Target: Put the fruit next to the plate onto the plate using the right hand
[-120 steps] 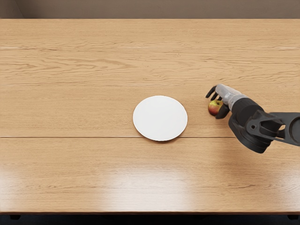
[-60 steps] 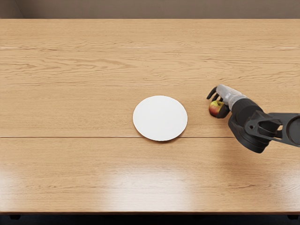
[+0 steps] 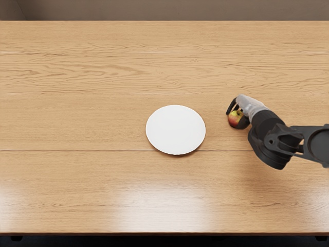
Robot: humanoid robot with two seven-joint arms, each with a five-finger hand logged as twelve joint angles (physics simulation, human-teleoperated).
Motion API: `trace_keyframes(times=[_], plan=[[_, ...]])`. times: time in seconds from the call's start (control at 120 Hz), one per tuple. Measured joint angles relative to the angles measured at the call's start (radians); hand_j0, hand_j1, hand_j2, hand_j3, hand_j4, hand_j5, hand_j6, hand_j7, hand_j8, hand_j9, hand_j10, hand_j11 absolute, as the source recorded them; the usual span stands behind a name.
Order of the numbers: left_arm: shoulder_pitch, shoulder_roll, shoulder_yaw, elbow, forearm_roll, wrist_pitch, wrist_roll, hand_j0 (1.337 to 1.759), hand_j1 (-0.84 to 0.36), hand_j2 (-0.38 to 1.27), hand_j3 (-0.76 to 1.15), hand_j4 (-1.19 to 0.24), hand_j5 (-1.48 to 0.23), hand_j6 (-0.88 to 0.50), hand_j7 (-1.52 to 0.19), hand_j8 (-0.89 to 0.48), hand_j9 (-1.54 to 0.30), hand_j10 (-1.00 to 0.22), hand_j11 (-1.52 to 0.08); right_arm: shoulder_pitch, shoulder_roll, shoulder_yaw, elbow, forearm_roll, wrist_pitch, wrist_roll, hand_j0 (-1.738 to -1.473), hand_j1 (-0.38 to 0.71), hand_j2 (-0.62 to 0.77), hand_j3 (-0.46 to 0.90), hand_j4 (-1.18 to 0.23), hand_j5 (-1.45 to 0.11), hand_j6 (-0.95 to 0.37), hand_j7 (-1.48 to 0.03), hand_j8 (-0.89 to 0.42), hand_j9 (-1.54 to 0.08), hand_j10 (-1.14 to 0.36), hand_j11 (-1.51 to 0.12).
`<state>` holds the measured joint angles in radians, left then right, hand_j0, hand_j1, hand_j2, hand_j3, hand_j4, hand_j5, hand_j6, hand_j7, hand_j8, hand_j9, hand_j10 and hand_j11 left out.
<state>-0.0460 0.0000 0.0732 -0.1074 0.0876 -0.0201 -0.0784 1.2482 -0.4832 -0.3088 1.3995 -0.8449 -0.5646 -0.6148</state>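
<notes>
One apple, seemingly upright, held in right hand fingers beside plate.

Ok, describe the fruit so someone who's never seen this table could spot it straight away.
On the wide wooden table sits a round white plate near the middle. Just to its right, apart from it, lies a small apple, with the dark fingers of the right hand curled around it. It is the only red-and-yellow thing there.

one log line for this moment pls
right hand: fingers around apple | apple: on table, right of plate | left hand: out of view
</notes>
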Motion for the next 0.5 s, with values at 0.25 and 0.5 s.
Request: trace_keyframes(times=[0.25,0.5], plan=[[0.000,0.000,0.000,0.000,0.000,0.000,0.000,1.658,0.07,0.05,0.00,-0.23,-0.30,-0.23,-0.30,-0.23,-0.30,-0.23,-0.30,0.023,-0.014,0.009,0.008,0.041,0.028,0.004,-1.644,0.33,0.47,0.00,-0.78,-1.05,-0.44,-1.03,-0.42,-1.06,-0.75,-1.06],[0.000,0.000,0.000,0.000,0.000,0.000,0.000,1.658,0.07,0.05,0.00,-0.23,-0.30,-0.23,-0.30,-0.23,-0.30,-0.23,-0.30,0.124,-0.075,0.032,0.012,0.168,0.211,0.006,-1.655,0.29,0.36,0.00,-0.80,-1.19,-0.38,-1.10,-0.34,-1.21,-0.76,-1.24]])
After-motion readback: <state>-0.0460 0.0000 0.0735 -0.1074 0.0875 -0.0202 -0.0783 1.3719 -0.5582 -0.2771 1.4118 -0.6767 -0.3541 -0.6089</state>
